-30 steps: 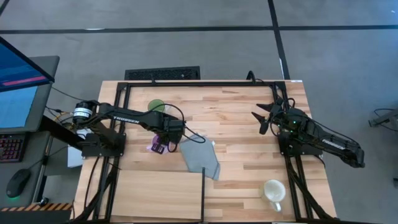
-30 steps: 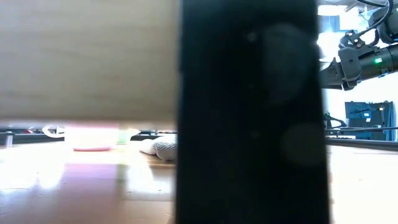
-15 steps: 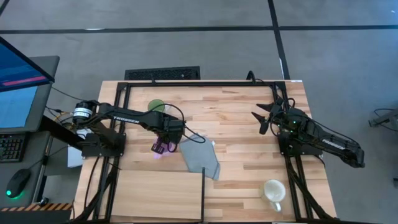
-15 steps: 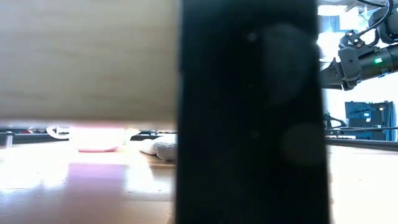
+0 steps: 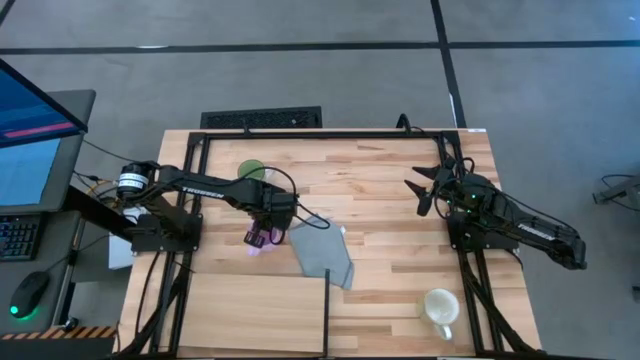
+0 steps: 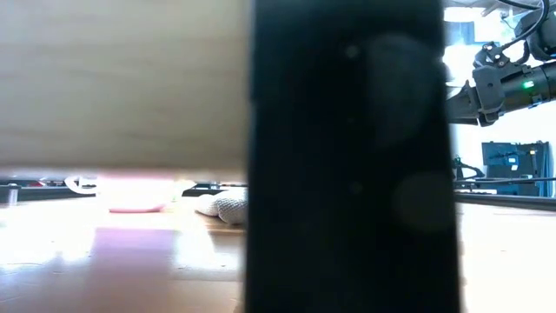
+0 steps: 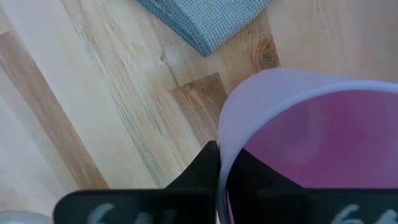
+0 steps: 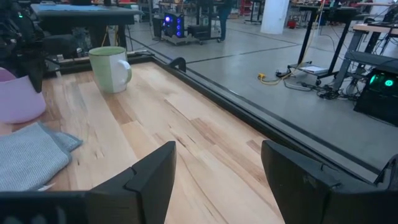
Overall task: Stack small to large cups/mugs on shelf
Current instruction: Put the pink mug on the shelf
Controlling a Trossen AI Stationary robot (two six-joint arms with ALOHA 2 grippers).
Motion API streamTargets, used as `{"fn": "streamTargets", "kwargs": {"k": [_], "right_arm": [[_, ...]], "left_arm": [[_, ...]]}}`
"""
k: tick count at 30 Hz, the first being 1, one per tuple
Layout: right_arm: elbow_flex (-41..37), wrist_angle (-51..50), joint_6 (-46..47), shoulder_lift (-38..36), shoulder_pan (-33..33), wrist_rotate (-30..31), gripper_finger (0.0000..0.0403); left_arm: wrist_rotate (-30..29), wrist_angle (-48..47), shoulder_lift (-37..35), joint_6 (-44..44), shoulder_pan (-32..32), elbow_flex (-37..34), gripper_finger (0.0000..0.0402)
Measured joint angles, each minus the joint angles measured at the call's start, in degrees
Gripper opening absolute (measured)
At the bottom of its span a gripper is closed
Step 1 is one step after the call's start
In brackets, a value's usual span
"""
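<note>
The light purple mug [image 5: 257,245] stands on the table left of centre, and my left gripper [image 5: 263,236] points down from above, shut on its rim. Behind it stands the green mug [image 5: 252,171], upright [image 8: 109,68]. The cream-white mug [image 5: 439,306] stands near the front right corner. The pale shelf board [image 5: 250,315] lies at the front left. My right gripper [image 5: 420,190] waits open at the table's right side, level above the table. My left gripper holds the purple mug by its rim [image 7: 219,144]. One finger [image 7: 202,168] is outside the wall and the other [image 7: 249,174] is inside the cup. The fingers come from above, pointing down. The mug is upright with its base on the table [image 6: 130,207].
A folded grey cloth [image 5: 322,255] lies just right of the purple mug. Black frame rails [image 5: 320,133] edge the table, and a black post [image 6: 347,156] with the shelf board [image 6: 122,78] blocks most of the low view.
My left gripper has shut on the purple mug's rim while staying in place. The mug has shifted slightly on the table as the fingers closed.
</note>
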Motion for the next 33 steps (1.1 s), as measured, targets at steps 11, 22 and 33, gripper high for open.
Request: {"fn": "streamTargets", "kwargs": {"k": [11, 22, 33], "right_arm": [[0.0, 0.02, 0.0, 0.0, 0.01, 0.0, 0.026], [0.0, 0.04, 1.49, 0.0, 0.02, -0.01, 0.026], [0.0, 0.04, 1.84, 0.0, 0.0, 0.0, 0.026]], "left_arm": [[-0.93, -5.18, -0.75, -5.38, -0.04, 0.01, 0.0002], [-1.05, -8.11, -11.75, -10.58, -0.02, -0.04, 0.0002], [5.32, -11.8, -23.05, -21.66, -3.07, -0.04, 0.0002]]}}
